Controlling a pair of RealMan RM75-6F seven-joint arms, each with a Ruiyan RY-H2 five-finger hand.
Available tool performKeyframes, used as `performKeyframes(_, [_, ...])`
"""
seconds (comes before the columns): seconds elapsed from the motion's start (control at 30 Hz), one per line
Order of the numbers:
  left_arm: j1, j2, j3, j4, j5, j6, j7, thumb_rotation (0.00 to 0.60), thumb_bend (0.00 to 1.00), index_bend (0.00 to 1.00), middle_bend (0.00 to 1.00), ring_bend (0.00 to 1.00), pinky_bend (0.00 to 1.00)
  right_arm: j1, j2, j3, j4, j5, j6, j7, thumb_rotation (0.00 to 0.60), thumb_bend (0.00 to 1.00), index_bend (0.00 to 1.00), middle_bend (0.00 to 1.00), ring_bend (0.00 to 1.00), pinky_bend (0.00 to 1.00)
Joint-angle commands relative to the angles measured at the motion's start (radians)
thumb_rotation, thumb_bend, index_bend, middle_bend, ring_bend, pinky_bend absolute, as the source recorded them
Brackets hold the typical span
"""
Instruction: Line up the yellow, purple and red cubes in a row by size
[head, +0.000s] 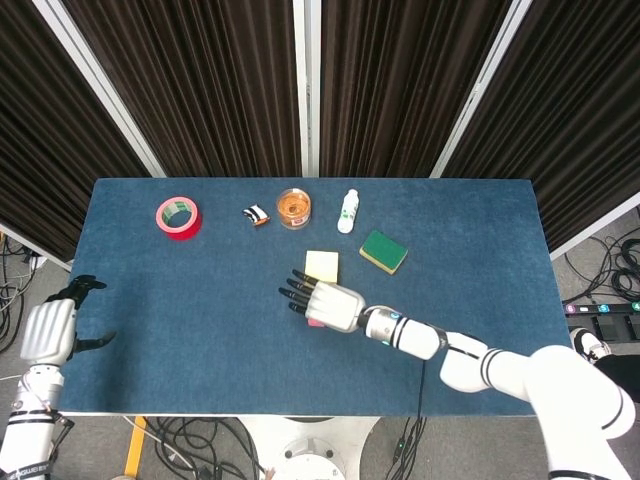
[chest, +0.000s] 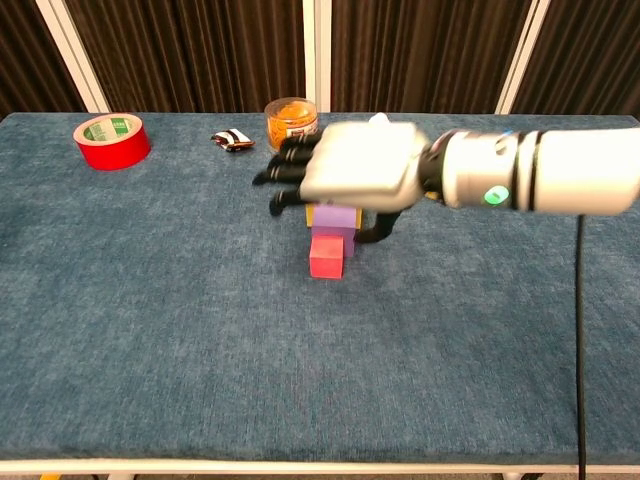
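Note:
In the chest view the red cube (chest: 328, 256) lies on the blue table (chest: 150, 330), touching the larger purple cube (chest: 335, 219) behind it. A sliver of the yellow cube (chest: 309, 207) shows behind the purple one. My right hand (chest: 355, 165) hovers above them, fingers spread, holding nothing. In the head view the right hand (head: 325, 303) hides the purple cube; the yellow cube (head: 321, 265) lies just beyond it and a pink edge of the red cube (head: 315, 322) peeks out. My left hand (head: 50, 330) stays off the table's left edge, empty with its fingers apart.
Along the far side stand a red tape roll (head: 178, 217), a small black-and-white object (head: 257, 214), an orange jar (head: 294, 207) and a white bottle (head: 348, 211). A green sponge (head: 383, 251) lies right of the yellow cube.

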Motion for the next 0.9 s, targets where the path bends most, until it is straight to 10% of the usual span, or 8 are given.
performKeyframes(0.03, [-0.001, -0.011, -0.002, 0.026, -0.008, 0.007, 0.021, 0.6, 0.07, 0.33, 0.3, 0.34, 0.35, -0.088, 0.133, 0.04, -0.149, 0.083, 0.083, -0.039, 0.6, 0.16, 0.11, 0.0, 0.0, 0.0])
performKeyframes(0.47, [-0.007, -0.083, 0.018, 0.181, 0.028, 0.028, 0.099, 0.6, 0.07, 0.33, 0.3, 0.31, 0.33, -0.516, 0.451, 0.039, -0.494, 0.439, 0.375, -0.07, 0.6, 0.21, 0.01, 0.01, 0.0, 0.0])
performKeyframes(0.9, [0.016, -0.088, 0.031, 0.145, 0.075, 0.087, 0.139, 0.6, 0.08, 0.33, 0.3, 0.25, 0.31, -0.82, 0.483, -0.019, -0.484, 0.383, 0.622, 0.188, 0.6, 0.22, 0.0, 0.0, 0.0, 0.0])
